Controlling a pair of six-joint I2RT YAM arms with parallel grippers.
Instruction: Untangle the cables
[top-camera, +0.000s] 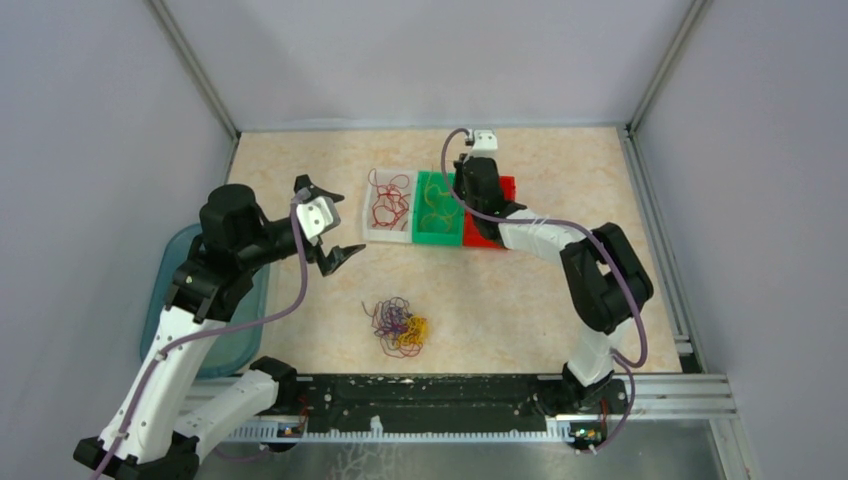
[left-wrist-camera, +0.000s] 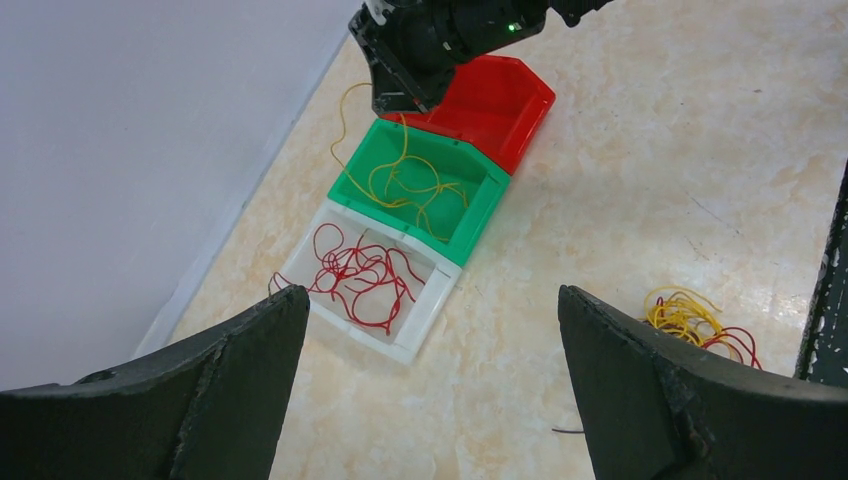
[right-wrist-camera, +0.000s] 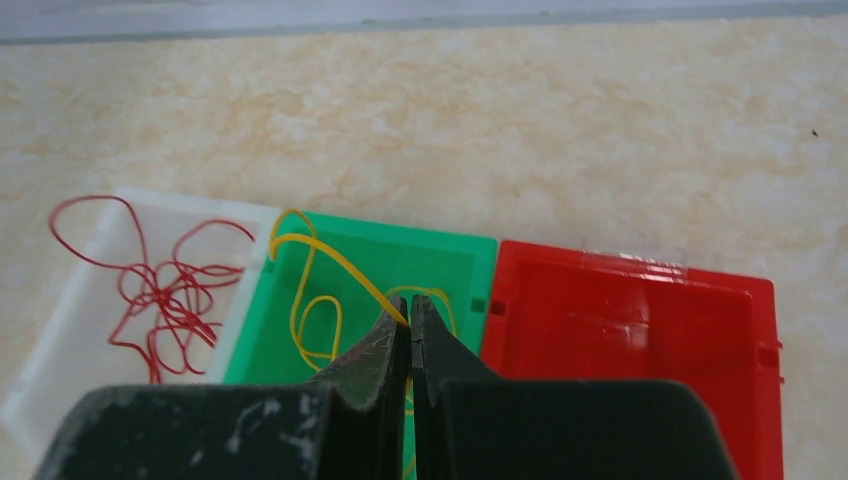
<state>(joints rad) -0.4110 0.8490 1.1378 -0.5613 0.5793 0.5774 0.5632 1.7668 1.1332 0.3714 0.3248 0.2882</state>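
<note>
A tangled pile of red, yellow and dark purple cables (top-camera: 400, 325) lies on the table in front of the arms; its edge shows in the left wrist view (left-wrist-camera: 695, 318). My right gripper (top-camera: 465, 200) hangs over the green bin (top-camera: 437, 235) and is shut on a yellow cable (right-wrist-camera: 330, 262), which runs from its tips (right-wrist-camera: 410, 310) down into that bin. More yellow cable (left-wrist-camera: 400, 180) lies in the green bin. Red cables (top-camera: 390, 205) lie in the white bin (top-camera: 388, 237). My left gripper (top-camera: 328, 222) is wide open and empty, above bare table left of the white bin.
A red bin (right-wrist-camera: 630, 340) stands right of the green bin and looks empty. A teal tub (top-camera: 165, 290) sits at the table's left edge under the left arm. A short dark wire end (left-wrist-camera: 568, 431) lies on the table. Metal frame rails border the table.
</note>
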